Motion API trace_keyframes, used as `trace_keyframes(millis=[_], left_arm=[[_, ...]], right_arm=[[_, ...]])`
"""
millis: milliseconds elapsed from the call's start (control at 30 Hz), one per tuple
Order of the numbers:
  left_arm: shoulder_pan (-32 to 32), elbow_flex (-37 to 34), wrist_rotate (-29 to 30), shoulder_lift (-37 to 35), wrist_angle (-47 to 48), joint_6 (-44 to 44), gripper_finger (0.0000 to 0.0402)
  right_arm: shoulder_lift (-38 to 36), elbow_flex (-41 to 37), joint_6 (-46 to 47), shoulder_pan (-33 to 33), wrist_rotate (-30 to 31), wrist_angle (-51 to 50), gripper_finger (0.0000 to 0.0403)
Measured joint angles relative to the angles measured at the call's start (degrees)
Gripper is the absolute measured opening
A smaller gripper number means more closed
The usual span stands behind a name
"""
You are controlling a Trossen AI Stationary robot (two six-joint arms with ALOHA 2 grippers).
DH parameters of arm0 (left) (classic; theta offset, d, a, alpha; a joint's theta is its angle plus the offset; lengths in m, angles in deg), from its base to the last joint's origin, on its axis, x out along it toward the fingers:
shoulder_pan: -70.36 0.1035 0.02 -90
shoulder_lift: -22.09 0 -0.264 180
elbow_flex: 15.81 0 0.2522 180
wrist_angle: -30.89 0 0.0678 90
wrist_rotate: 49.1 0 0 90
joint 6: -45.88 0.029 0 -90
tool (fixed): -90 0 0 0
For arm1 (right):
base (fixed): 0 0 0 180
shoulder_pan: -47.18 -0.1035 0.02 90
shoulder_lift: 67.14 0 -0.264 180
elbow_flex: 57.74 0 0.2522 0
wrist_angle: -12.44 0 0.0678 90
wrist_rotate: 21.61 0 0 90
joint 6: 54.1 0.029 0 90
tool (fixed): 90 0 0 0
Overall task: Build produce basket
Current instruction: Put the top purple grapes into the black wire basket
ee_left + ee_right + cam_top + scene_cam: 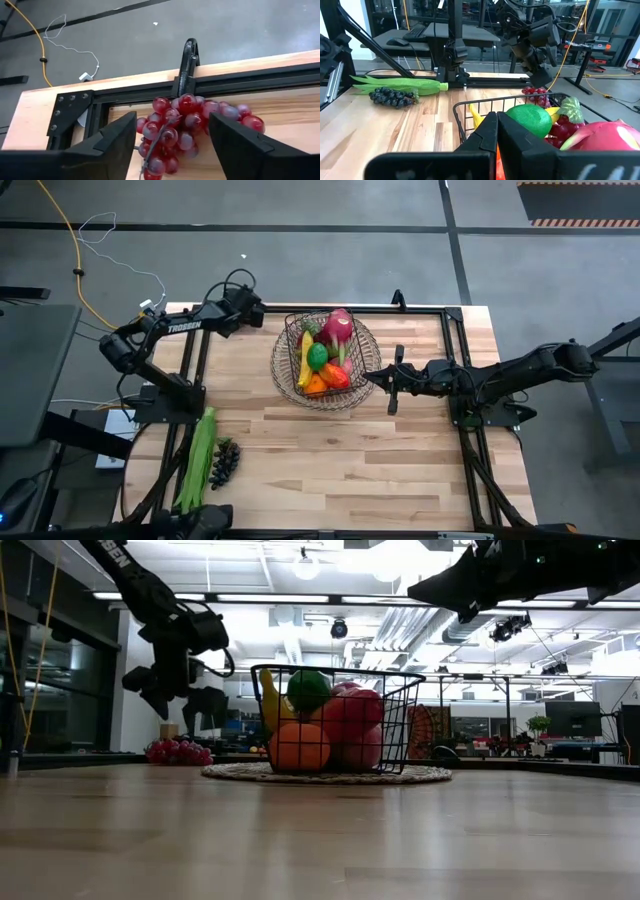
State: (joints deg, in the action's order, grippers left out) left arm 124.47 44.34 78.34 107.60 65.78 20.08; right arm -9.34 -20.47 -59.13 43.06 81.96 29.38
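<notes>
On wooden table (350,460) | basket (325,365) on wicker tray (420,776) | concrete floor (300,205)

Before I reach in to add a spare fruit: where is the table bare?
Bare: the broad wood between the wicker tray and the near edge, right of the dark grapes. Crowded: the basket and the far-left corner, where the left gripper brackets red grapes.

Round wicker tray (362,395) lay on wooden table (400,460); black clamp (187,62) gripped far table edge; yellow cable (70,250) trailed across floor
</notes>
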Motion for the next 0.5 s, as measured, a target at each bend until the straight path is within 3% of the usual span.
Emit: trace_keyframes(millis=[233,367,500], left_arm=[[0.6,5.1,-5.9,0.0,1.2,-1.1,0.0225],[-0.4,7.2,-5.5,0.0,1.4,-1.1,0.0225],[1.2,6.9,-5.8,0.0,8.9,-5.3,0.0225]], right_arm=[[0.0,0.0,-1.2,0.0,0.0,0.2,0.0000],[0.0,0.0,-1.4,0.0,0.0,0.4,0.0000],[0.0,0.0,-1.4,0.0,0.0,0.4,0.0000]])
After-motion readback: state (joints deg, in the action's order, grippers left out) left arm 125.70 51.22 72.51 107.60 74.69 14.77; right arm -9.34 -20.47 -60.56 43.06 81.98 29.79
